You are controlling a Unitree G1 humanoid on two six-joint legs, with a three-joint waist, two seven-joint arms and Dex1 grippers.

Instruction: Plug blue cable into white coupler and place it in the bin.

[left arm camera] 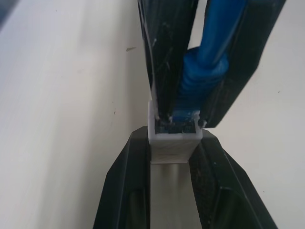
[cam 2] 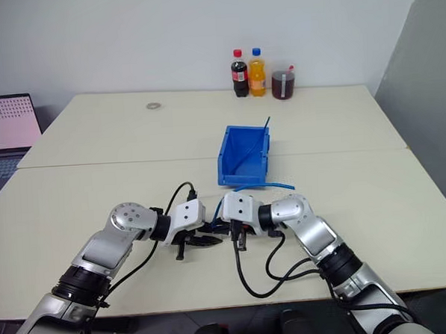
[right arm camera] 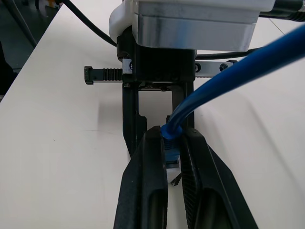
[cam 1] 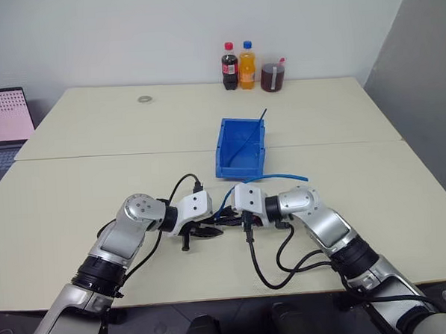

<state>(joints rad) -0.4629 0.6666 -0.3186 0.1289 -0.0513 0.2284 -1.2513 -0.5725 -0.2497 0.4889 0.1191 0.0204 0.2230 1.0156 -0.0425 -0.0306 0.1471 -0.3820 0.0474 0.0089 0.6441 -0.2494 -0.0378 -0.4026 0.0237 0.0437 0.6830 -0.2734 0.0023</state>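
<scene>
Pale cream desk (cam 1: 94, 136) under a plain white wall (cam 1: 126, 30); laptop (cam 1: 4, 122) at left edge, three bottles (cam 1: 248, 67) at the back.

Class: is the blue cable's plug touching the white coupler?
Touching. The left wrist view shows the blue cable plug seated in the white coupler socket mouth.

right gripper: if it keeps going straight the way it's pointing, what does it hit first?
Most likely the white coupler, clamped in the left gripper directly opposite. The right gripper grips the blue cable by its plug end, already at the coupler's socket mouth. How deep the plug sits is unclear.
</scene>
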